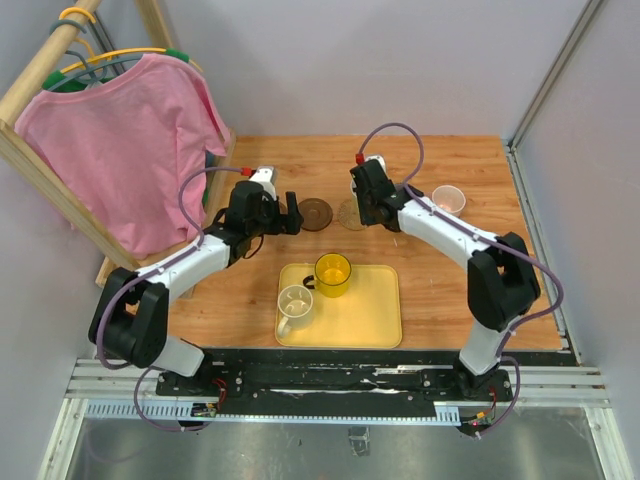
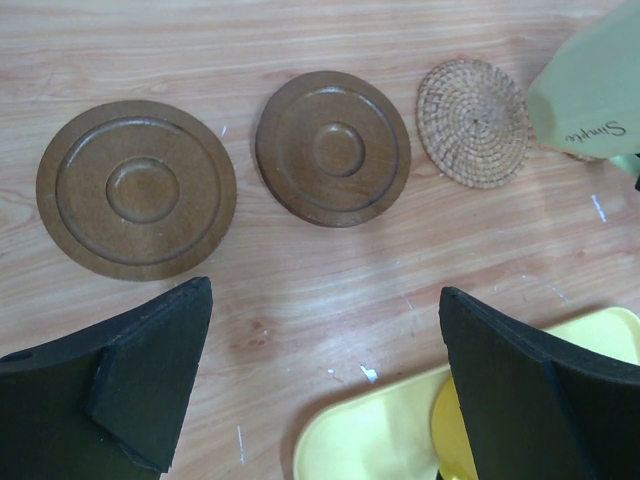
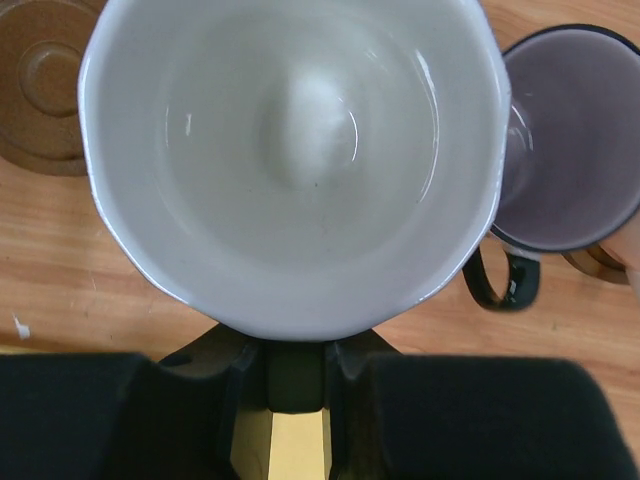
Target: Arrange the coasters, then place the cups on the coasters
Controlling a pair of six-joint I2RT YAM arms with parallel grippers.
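Fingers of the left gripper are standing wide apart, gripping nothing and hovering over the table. Beyond them a brown coaster, a second brown coaster and a woven coaster are lying in a row. The right gripper is pinching the white cup by its handle, keeping it upright beside the grey-purple cup. What is lying under the white cup I cannot tell. A yellow cup and a beige cup are sitting on the yellow tray, and a pink cup is standing far right.

Left tool wide open, right tool clamped
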